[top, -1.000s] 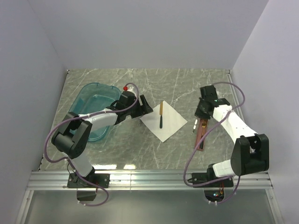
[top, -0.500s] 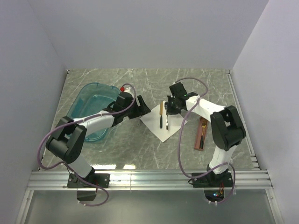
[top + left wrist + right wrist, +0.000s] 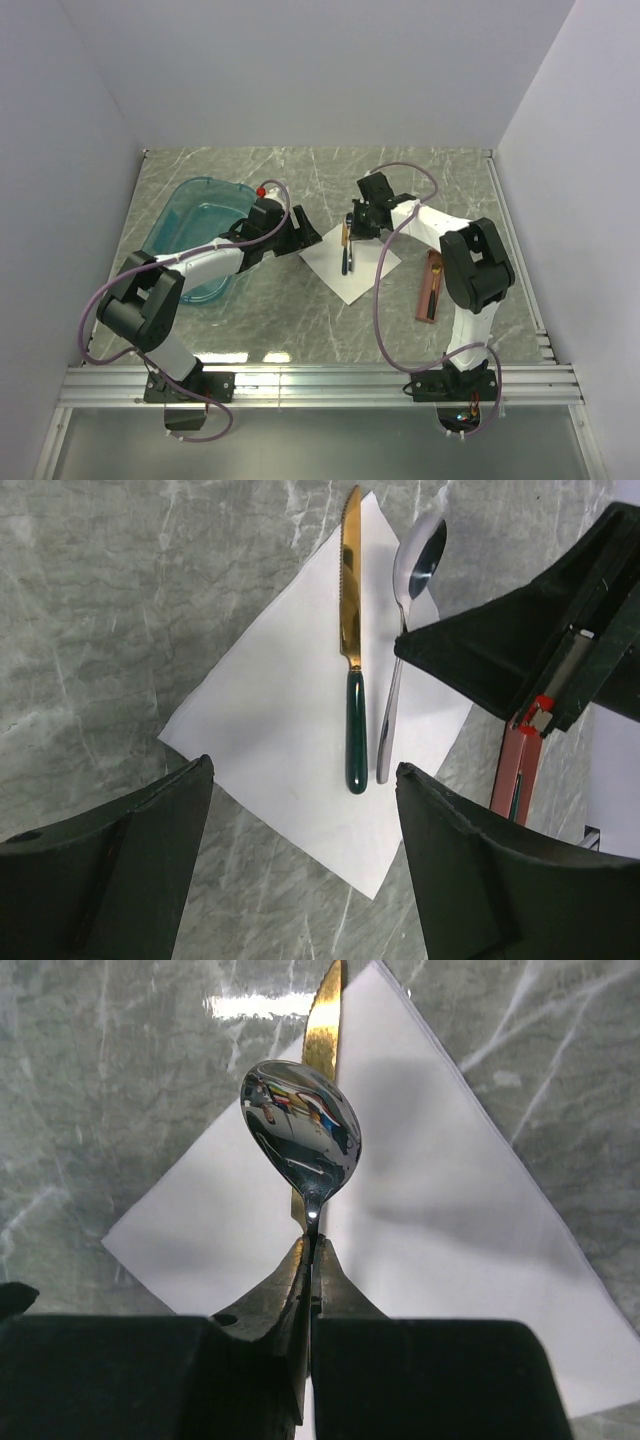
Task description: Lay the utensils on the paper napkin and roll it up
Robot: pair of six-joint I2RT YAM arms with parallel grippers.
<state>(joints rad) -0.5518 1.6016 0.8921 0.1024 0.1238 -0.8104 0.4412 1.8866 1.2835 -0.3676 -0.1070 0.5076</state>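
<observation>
The white paper napkin [image 3: 352, 268] [image 3: 270, 730] lies flat mid-table. On it rests a knife [image 3: 350, 630] [image 3: 345, 248] with a gold blade and dark green handle. My right gripper [image 3: 312, 1245] [image 3: 360, 222] is shut on the thin neck of a silver spoon [image 3: 300, 1130] [image 3: 420, 555]. The spoon runs alongside the knife on its right, low over the napkin. I cannot tell whether its handle end touches the paper. My left gripper [image 3: 303, 770] [image 3: 305, 236] hovers open at the napkin's left corner with nothing between its fingers.
A long reddish-brown tray [image 3: 431, 287] [image 3: 515, 770] lies right of the napkin with a dark-handled piece in it. The translucent teal tub [image 3: 200, 235] stands at the left, under the left arm. Both arms reach in over the napkin from either side.
The right arm swung from over the tray to the napkin, carrying the spoon, and set it beside the knife. The left gripper edged slightly away from the napkin and stayed open.
</observation>
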